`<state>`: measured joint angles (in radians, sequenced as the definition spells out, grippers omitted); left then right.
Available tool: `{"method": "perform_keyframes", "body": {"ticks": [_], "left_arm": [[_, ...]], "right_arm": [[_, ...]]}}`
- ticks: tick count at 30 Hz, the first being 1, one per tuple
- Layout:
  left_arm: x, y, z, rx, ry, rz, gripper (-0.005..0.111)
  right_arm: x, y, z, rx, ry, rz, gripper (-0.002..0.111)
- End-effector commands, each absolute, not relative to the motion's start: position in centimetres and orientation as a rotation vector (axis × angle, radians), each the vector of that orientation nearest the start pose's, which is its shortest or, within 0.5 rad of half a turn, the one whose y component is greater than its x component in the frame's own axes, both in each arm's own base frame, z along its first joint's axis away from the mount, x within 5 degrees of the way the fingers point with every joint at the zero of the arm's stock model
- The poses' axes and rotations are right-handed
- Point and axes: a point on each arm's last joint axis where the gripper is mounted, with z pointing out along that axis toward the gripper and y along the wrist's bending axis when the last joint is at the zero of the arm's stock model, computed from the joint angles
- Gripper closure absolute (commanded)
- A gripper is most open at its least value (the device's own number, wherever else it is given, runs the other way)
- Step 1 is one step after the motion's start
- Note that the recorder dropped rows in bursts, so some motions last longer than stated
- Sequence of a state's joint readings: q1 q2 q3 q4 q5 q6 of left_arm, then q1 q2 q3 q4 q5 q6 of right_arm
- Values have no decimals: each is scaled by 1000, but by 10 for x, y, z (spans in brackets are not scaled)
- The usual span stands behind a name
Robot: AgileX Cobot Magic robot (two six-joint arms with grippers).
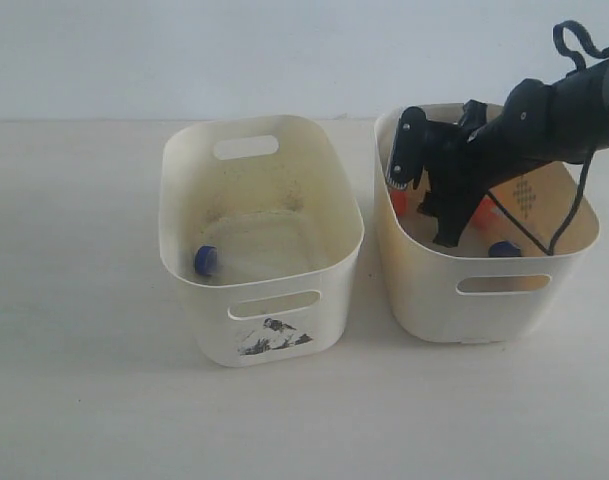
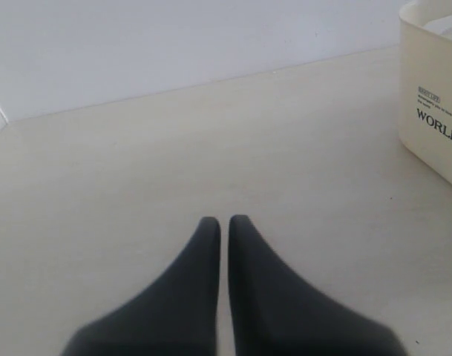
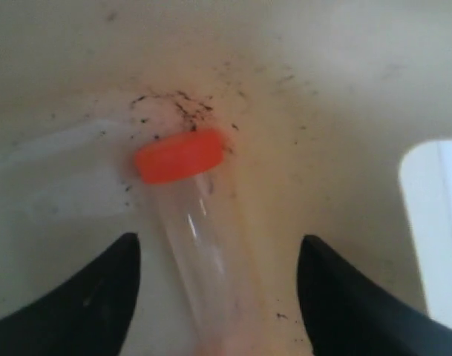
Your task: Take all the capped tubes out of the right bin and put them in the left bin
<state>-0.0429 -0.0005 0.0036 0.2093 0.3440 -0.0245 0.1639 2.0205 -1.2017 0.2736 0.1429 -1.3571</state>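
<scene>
Right gripper (image 1: 446, 232) is hanging inside the right bin (image 1: 434, 300) at right of frame, jaws standing wide either side of an orange-capped tube (image 3: 192, 237), not touching it. An orange cap (image 1: 481, 213) and a blue cap (image 1: 503, 249) are showing beside the gripper. A blue-capped tube (image 1: 206, 260) is lying in the left bin (image 1: 214, 320), centre-left. Left gripper (image 2: 220, 221) is hovering over the table (image 2: 136, 163), jaws pinched together, empty.

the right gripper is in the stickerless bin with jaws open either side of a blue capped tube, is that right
Wrong colour: the right wrist view shows the right gripper with jaws open either side of an orange-capped tube, not a blue-capped one, in the stickerless bin.
</scene>
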Motion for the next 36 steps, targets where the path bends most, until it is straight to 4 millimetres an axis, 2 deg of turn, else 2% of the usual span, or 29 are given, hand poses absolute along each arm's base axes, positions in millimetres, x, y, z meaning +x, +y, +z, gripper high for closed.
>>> {"method": "perform_keyframes", "body": {"ticks": [1,7,19,25,29,32,36], "left_arm": [[54,4,183,137,1814,144,102],[54,4,183,137,1814,144,102],[54,4,183,137,1814,144,102],[54,4,183,137,1814,144,102],[54,4,183,137,1814,144,102],[54,4,183,137,1814,144,102],[54,4,183,137,1814,144,102]], "right_arm": [[414,69,143,-1423,1976,-390,41],[413,69,139,-1432,1997,-370,41],[419,68,102,-1422,2019,-396,41],[430,65,105,-1308,1940,-499,41],[431,65,106,-1172,1982,-460,41],[430,65,105,-1149,2016,-427,41],[429,66,104,-1118,2047,-398,50]]}}
